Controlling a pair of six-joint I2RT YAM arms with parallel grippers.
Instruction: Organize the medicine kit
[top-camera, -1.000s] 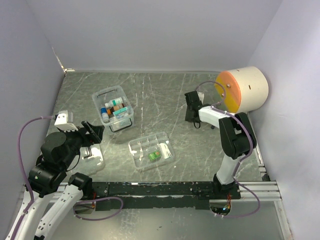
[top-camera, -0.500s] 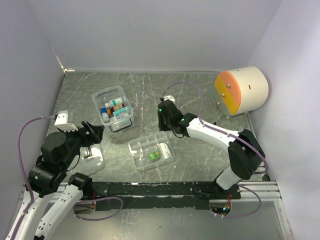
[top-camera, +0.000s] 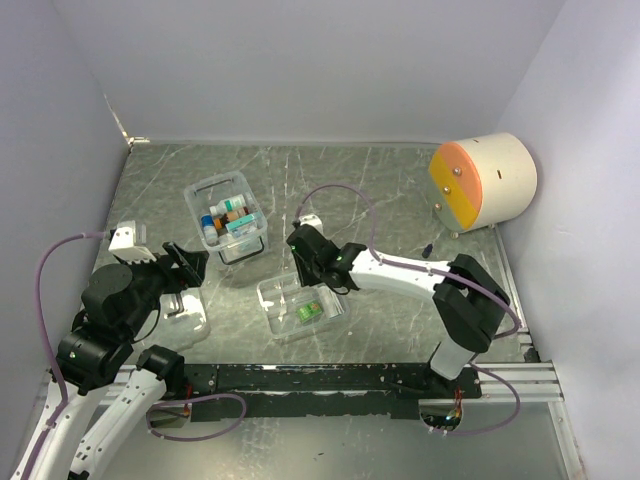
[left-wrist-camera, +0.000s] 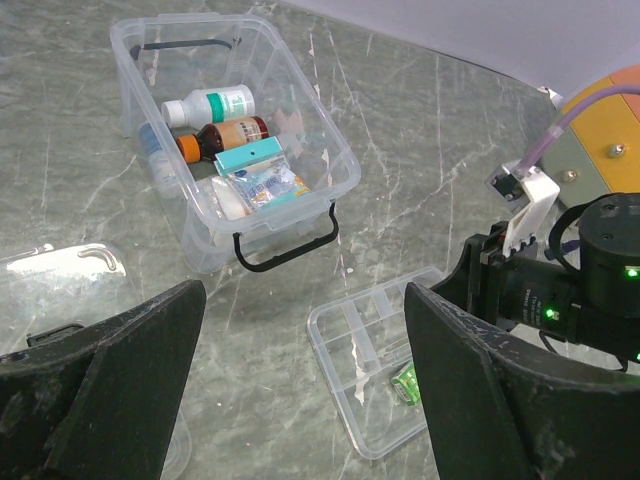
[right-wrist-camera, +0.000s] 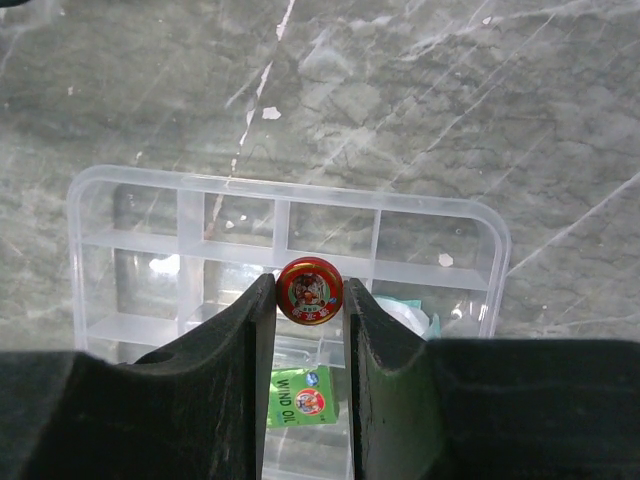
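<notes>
The medicine kit's clear box stands open at the back left, with bottles and packets inside and a black wire handle at its front. Its clear divided tray lies apart near the middle, a green "WIND OIL" packet in one compartment. My right gripper hovers over the tray, shut on a small red round tin. The clear lid lies at the left. Over that lid my left gripper hangs open and holds nothing.
A large cream-and-orange cylinder stands at the back right by the wall. A small dark object lies on the marble table in front of it. Walls close in the table on three sides.
My right arm has swung left from near the cylinder to above the divided tray, with the red tin between its fingers. The left arm has not moved.
</notes>
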